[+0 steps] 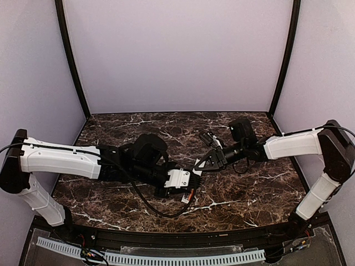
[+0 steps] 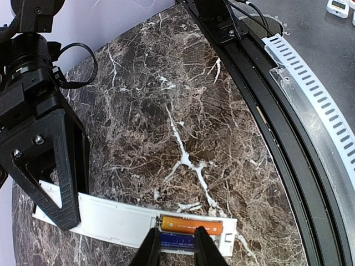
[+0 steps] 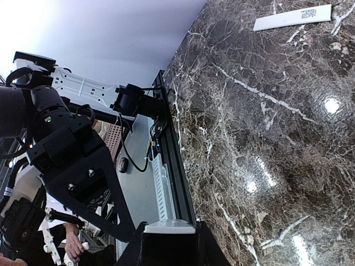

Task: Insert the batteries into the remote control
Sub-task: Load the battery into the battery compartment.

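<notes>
The right claw (image 3: 169, 239) clamps the remote control (image 2: 116, 219) by its end. The left claw (image 2: 176, 250) hovers over a blue battery (image 2: 176, 239) — just beside the seated orange battery (image 2: 191, 226).

Glossy dark marble tabletop (image 1: 138, 124) (white-veined) between pale lilac walls (image 1: 177, 55)

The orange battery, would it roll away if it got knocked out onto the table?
Probably yes: the orange battery is a smooth round cylinder, and the marble table looks flat and glossy. Its shiny skin may be slippery to pinch. Seated in the remote control slot, it should stay put.
</notes>
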`<state>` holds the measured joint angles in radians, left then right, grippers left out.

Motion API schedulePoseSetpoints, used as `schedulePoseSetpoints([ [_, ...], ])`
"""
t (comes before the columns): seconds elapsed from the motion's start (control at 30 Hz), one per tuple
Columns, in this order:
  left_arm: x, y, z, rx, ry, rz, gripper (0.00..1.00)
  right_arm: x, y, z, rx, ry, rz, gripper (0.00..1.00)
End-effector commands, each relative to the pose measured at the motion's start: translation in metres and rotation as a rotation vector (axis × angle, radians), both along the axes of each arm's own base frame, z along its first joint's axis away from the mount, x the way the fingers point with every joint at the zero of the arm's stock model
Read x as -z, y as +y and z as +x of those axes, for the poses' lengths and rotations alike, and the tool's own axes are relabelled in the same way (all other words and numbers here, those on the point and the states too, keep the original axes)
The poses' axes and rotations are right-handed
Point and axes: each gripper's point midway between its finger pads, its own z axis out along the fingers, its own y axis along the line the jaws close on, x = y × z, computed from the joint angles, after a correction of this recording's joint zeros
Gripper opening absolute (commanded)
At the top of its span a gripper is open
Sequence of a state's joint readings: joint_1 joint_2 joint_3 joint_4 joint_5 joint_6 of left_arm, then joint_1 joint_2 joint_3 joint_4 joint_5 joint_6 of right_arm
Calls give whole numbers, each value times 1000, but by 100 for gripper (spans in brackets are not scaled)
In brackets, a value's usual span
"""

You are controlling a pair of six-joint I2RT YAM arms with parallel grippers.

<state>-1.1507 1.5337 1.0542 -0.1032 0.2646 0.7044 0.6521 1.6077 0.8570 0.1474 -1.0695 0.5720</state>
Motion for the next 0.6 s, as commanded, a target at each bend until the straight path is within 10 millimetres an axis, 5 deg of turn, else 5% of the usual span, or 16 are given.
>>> schedulePoseSetpoints([
  [0.0,-2,-3,0,9,-18,12,22,-6,8,-2,-29,-28,14,0],
  [0.57,8,-2,4,0,-34,43,18,-8,11,-4,-42,-40,11,0],
])
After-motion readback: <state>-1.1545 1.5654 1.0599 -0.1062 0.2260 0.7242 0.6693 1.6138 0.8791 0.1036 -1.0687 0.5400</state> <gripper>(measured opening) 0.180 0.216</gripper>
